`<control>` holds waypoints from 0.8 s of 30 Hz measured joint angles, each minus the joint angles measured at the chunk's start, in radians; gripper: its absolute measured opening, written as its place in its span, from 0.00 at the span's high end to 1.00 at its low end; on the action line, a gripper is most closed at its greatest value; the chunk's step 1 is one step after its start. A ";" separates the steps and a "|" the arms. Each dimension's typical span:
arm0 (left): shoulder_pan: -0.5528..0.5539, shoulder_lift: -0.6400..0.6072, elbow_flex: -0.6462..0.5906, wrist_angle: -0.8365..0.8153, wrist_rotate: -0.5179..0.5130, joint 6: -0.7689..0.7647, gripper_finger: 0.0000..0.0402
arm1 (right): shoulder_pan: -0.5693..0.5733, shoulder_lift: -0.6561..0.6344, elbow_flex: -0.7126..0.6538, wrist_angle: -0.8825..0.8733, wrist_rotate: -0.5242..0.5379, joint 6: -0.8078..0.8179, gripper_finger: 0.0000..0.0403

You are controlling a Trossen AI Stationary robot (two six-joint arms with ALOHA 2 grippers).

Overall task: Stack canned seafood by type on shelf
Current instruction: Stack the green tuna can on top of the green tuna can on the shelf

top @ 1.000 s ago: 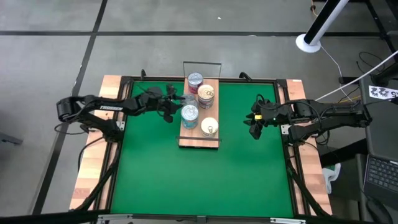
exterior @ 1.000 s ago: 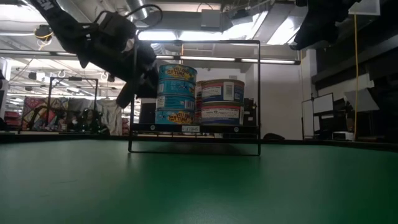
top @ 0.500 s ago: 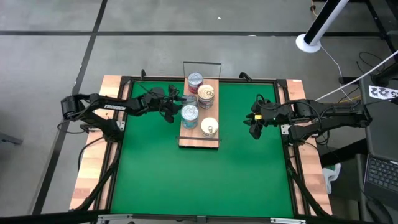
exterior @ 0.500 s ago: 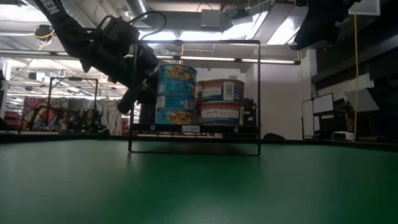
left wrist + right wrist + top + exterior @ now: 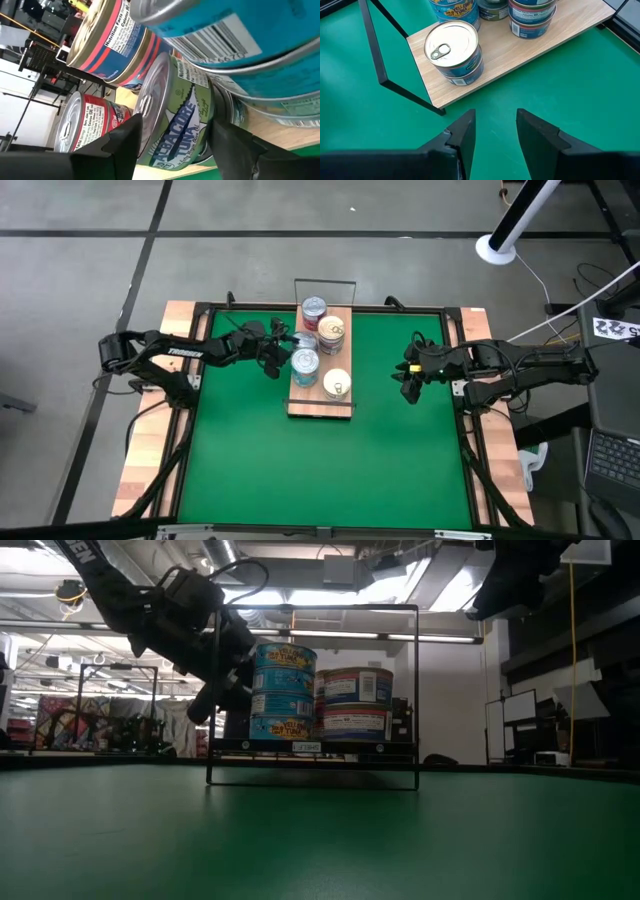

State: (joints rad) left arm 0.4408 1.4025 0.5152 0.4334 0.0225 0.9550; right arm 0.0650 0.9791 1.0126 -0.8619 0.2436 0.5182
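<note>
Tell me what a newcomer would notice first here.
Probably the stacks of round metal seafood tins crowded on the long light-brown wooden shelf, standing in the far middle of the green mat. Next, the left gripper right beside the tall blue-labelled stack, its fingers apart, while the right gripper hangs off to the shelf's right.

Left tool (image 5: 279,350) just beside the shelf (image 5: 321,402), tin stacks (image 5: 306,366) on the shelf between both tools, right tool (image 5: 408,376) well apart across the surface (image 5: 320,470)
</note>
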 joint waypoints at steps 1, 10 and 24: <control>-0.002 -0.002 0.000 0.001 0.000 -0.004 0.46 | 0.000 0.000 0.000 0.000 0.000 0.000 0.65; -0.018 -0.008 0.008 -0.006 -0.004 0.008 0.44 | 0.000 0.000 0.000 0.000 -0.001 0.000 0.65; -0.019 -0.008 0.009 -0.052 -0.019 0.003 0.44 | 0.000 0.000 0.000 0.000 -0.002 0.000 0.65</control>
State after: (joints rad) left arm 0.4214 1.3941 0.5240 0.3817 0.0032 0.9585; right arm 0.0650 0.9791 1.0126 -0.8623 0.2417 0.5182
